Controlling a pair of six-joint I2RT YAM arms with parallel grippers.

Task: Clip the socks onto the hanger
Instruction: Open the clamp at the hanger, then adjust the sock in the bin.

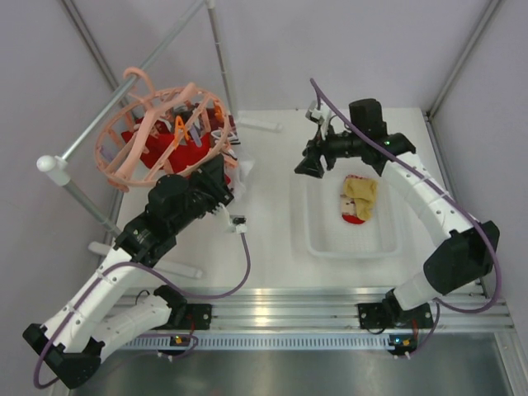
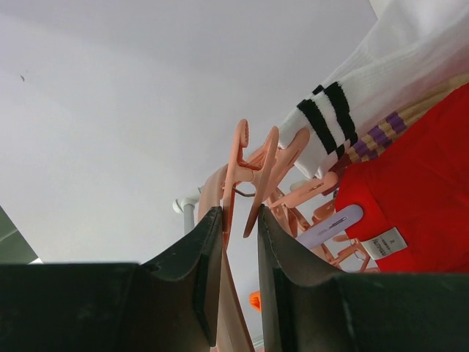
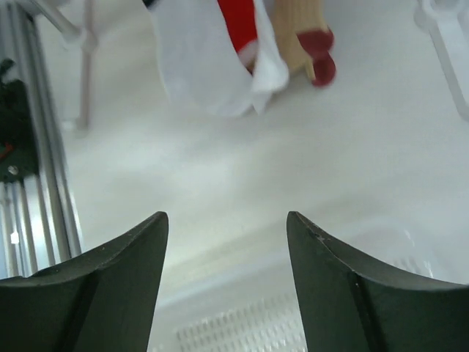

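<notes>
White table (image 1: pixel 272 202): left gripper (image 2: pixel 240 216) pinches a hanger (image 1: pixel 142 140) clip (image 2: pixel 253 172) amid hung socks (image 2: pixel 418 191); right gripper (image 3: pixel 227 215) spread beside tray (image 1: pixel 355 250)

White table (image 1: pixel 272 247): your landmark. Behind and beside it you have plain pale grey walls (image 1: pixel 346 41); at its left, a grey metal rail (image 1: pixel 82 132); along its near edge, an aluminium strip (image 1: pixel 289 307).

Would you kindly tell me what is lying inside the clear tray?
Inside the tray: a mustard sock overlapping a red-and-white sock; anything beneath is hidden.
</notes>
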